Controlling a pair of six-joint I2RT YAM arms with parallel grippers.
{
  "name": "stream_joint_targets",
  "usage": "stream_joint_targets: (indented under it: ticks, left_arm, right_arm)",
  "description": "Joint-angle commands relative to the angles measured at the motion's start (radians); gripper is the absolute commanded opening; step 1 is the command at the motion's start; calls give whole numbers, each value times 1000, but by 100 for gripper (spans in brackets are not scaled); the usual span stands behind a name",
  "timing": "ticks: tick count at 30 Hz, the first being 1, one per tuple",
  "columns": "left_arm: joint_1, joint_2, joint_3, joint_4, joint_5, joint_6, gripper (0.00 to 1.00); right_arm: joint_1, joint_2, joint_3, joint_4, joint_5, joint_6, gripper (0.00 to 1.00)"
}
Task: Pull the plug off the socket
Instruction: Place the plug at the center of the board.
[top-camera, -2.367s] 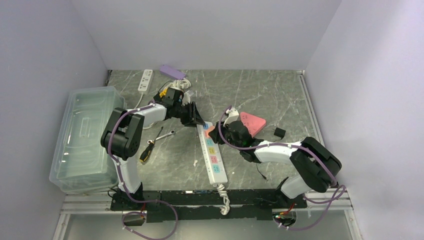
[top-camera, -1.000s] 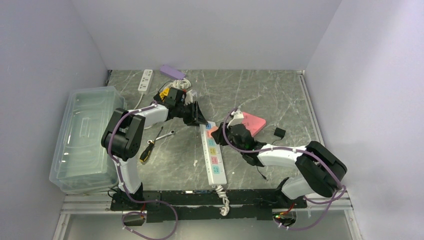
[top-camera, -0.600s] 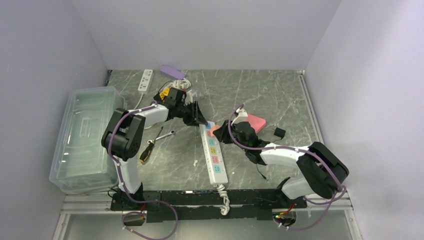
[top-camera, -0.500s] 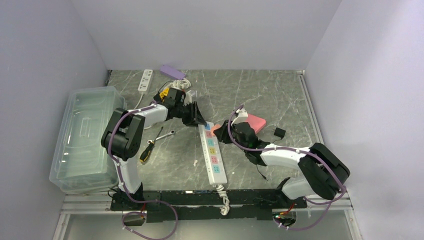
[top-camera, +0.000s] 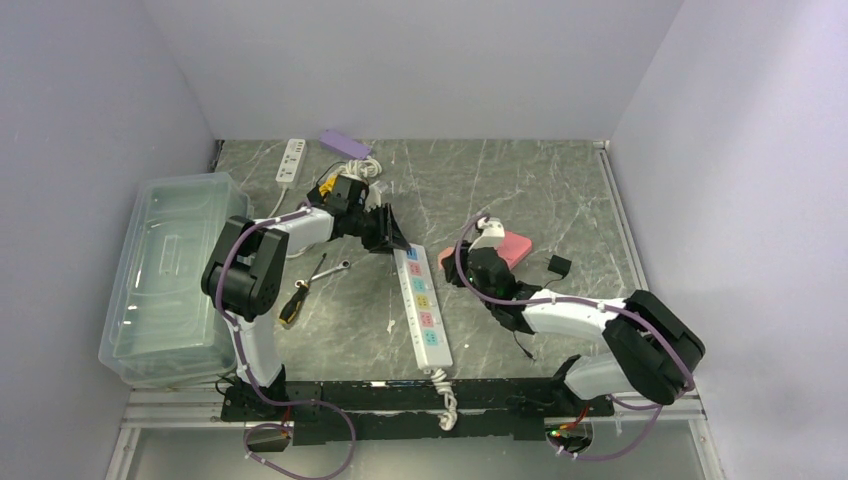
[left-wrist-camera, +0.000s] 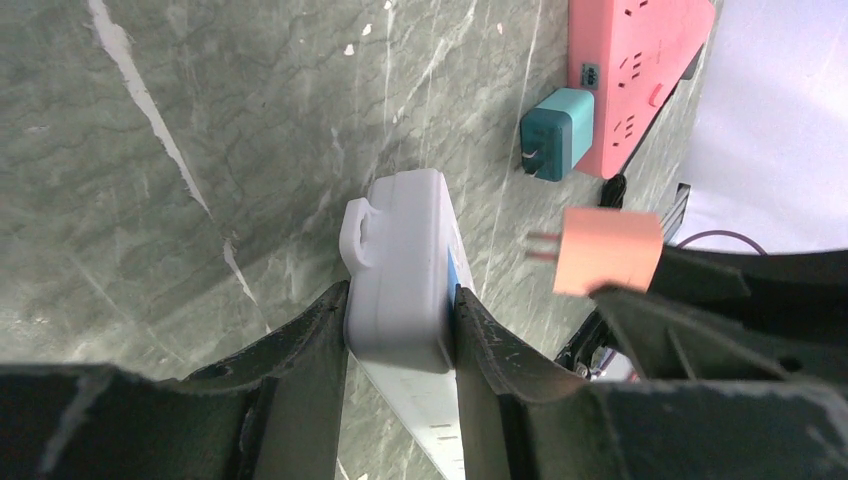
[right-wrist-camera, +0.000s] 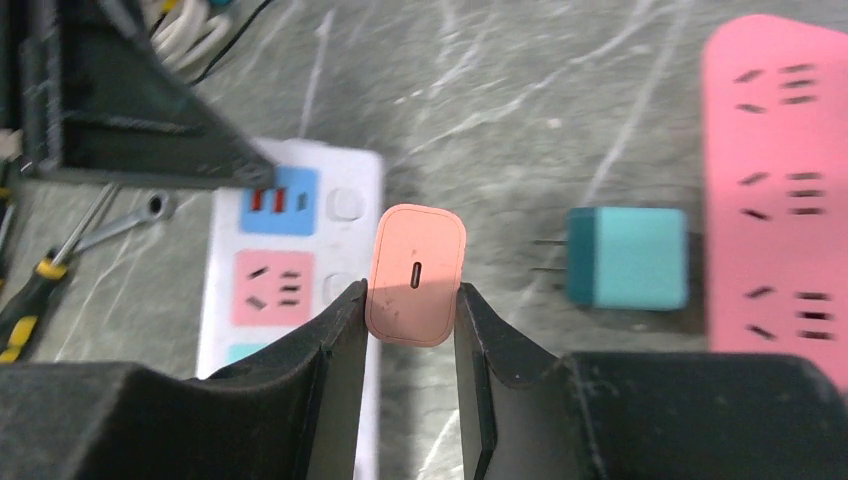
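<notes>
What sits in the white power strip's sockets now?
The white power strip shows bare sockets; the orange plug hangs free in the right gripper. The left gripper covers its far end.

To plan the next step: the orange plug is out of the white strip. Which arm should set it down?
Right. The right pincer grips the orange plug, prongs clear of the white strip; the left pincer is busy clamping that strip's end.

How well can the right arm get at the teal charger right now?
Probably not yet: the right gripper is shut on the orange charger, though the teal charger lies uncovered close beside it.
</notes>
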Motion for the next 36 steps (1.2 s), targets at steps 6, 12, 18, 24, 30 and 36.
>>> stream_joint_targets:
  ticks: [6, 12, 18, 24, 30, 36]
  left_arm:
    - [41, -52, -10, 22, -10, 38, 0]
    - [45, -51, -9, 23, -6, 38, 0]
    - [50, -59, -8, 21, -8, 40, 0]
    - [57, -72, -17, 46, 13, 31, 0]
    - [81, -115, -44, 125, 68, 3, 0]
    - [97, -136, -64, 178, 93, -14, 0]
  right_arm:
    - [-112, -43, -4, -93, 120, 136, 0]
    - [-166, 9, 43, -174, 90, 164, 25]
    - [-184, -31, 20, -165, 105, 166, 80]
    - [-182, -126, -22, -131, 133, 100, 99]
    - [-178, -194, -96, 139, -182, -119, 100]
    - [-80, -24, 29, 135, -447, -213, 100]
